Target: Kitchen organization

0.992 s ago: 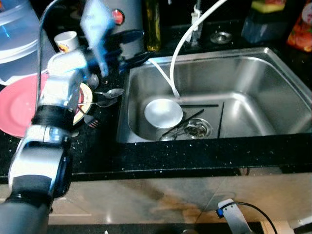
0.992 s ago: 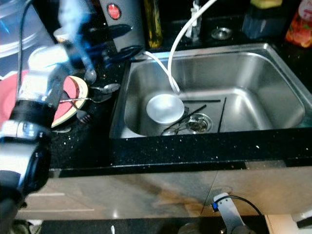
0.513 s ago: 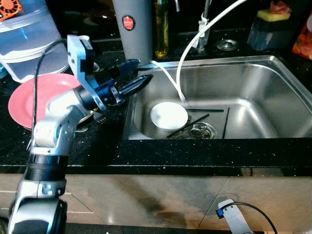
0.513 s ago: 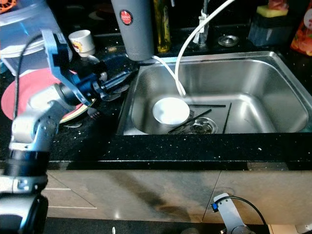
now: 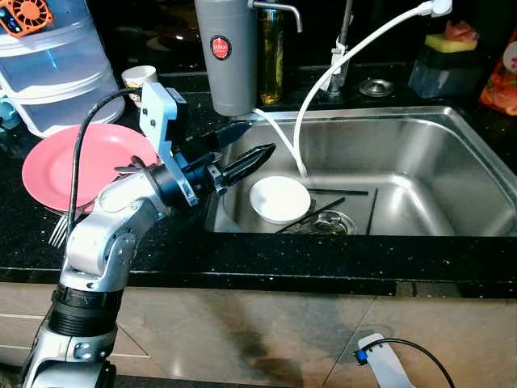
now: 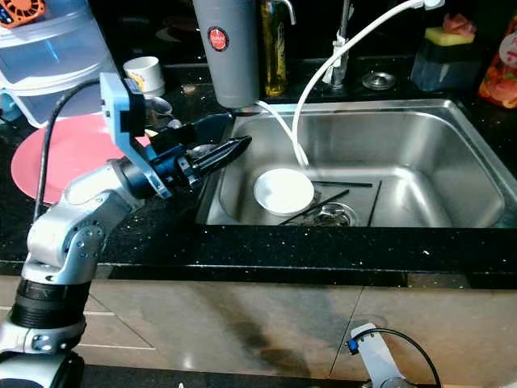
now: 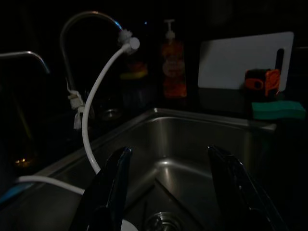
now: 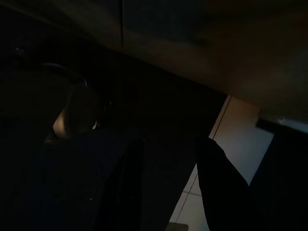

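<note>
Left eye view: the left jaws (image 5: pixel 252 141) hang parted and empty over the near-left corner of the steel sink (image 5: pixel 452 133). Just beyond and below their tips a white bowl (image 5: pixel 279 199) sits on the sink floor, with dark chopsticks (image 5: pixel 319 212) beside it near the drain. Behind the jaws, back along the arm, a pink plate (image 5: pixel 77 166) lies on the black table (image 5: pixel 242 259) (a fork (image 5: pixel 58 230) at its near edge).

Right eye view: a grey canister (image 6: pixel 234 52) and a white hose (image 6: pixel 323 77) stand past the jaws.

Left wrist view: both fingers (image 7: pixel 113 190) are spread, the sink basin between them.

Right wrist view: the right jaws (image 8: pixel 168 187) hang in shadow, fingers apart, holding nothing.
</note>
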{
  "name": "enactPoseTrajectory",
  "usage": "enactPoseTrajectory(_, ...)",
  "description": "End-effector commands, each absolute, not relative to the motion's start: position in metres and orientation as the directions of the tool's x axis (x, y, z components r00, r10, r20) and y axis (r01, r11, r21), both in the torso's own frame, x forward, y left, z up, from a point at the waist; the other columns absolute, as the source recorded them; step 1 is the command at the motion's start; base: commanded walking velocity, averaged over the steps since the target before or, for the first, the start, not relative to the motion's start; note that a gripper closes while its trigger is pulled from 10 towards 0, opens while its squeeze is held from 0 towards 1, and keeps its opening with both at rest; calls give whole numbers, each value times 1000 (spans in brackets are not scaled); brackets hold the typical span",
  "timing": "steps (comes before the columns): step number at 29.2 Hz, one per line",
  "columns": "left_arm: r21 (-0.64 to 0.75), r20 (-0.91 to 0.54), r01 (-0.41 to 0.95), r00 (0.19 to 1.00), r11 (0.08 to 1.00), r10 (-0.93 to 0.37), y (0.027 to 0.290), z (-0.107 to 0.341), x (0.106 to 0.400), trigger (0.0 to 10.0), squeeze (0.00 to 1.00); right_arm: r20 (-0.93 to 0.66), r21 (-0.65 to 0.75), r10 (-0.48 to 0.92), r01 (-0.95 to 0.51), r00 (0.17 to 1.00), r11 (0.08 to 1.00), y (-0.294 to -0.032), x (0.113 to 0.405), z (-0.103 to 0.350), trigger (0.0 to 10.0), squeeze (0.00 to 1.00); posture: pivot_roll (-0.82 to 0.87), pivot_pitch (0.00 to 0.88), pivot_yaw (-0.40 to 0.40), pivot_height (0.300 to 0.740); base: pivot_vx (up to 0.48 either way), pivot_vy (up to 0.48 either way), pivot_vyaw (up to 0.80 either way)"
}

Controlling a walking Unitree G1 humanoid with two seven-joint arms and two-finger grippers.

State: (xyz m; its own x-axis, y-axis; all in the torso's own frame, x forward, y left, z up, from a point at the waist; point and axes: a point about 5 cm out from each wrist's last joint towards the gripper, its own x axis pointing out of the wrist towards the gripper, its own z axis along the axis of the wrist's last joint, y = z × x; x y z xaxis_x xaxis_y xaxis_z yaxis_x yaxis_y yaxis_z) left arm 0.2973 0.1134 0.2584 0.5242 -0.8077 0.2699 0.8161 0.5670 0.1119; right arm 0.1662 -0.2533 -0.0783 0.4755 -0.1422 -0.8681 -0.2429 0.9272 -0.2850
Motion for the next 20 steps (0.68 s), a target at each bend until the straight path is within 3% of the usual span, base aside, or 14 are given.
enactPoseTrajectory(1,104,248,818,529,565,-812,111,255,293,10000,0,-871,-270,-125,-250,475,930,-251,166,-79,10000,0,-24,0,61,740,0,0,0)
enactPoseTrajectory(7,95,233,819,534,565,-813,107,252,292,10000,0,-872,-274,-138,-235,469,933,-252,165,-79,10000,0,-25,4,56,740,-86,0,0)
enactPoseTrajectory(20,66,226,812,555,581,-801,99,241,290,10000,0,-878,-287,-143,-264,457,921,-254,165,-79,10000,0,-29,5,41,740,-398,0,0)
